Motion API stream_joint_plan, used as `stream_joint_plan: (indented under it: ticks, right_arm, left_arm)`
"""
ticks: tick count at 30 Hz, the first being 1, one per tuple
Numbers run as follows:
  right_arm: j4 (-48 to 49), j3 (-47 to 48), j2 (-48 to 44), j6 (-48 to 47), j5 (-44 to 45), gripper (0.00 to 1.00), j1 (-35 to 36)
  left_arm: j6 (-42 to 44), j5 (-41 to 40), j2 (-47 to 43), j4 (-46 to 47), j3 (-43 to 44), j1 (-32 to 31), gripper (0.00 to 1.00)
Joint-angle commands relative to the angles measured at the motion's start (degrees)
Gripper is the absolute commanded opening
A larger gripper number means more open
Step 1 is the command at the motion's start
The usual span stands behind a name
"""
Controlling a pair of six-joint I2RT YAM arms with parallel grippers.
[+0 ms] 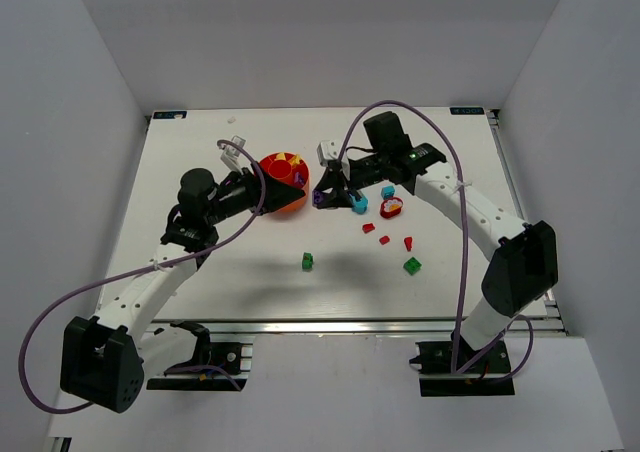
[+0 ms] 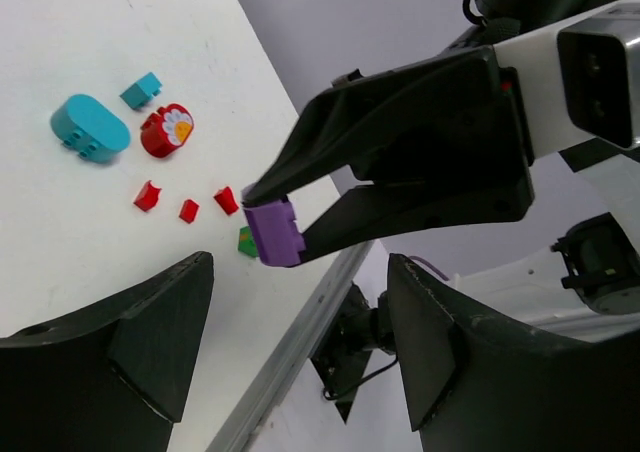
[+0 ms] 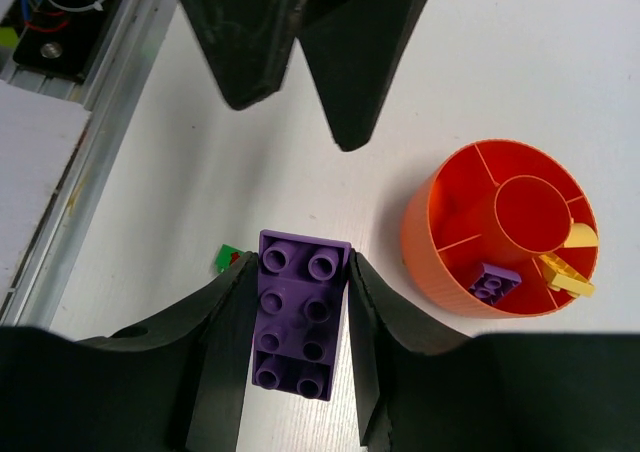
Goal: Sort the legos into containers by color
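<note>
Right wrist: purple lego (image 3: 298, 317) in gripper (image 3: 300, 268)

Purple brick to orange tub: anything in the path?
Yes: the left gripper's fingers are between the purple plastic brick in the right gripper and the round orange plastic tub.

A green lego (image 3: 226, 259) is mostly hidden behind the right gripper (image 3: 300, 272), its shape impossible to tell.

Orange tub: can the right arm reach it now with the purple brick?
Probably yes. The right gripper holds the purple brick close beside the tub, with the open left gripper's fingers between them.
</note>
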Motion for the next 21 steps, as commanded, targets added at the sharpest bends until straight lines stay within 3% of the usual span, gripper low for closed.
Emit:
stream_joint_plan:
  ticks: [1,21]
  right_arm:
    - [3.2,0.9,-0.8,1.8,2.9,0.0,1.2]
    - [2.4,2.9,0.9,2.3,6.2,0.0,6.1]
  left_arm:
    - [-1.4,3.8,0.1,1.2,-0.1,-0.2,0.79]
    - [-1.8,5.3,5.9,3.7,-1.0,-0.2,0.68]
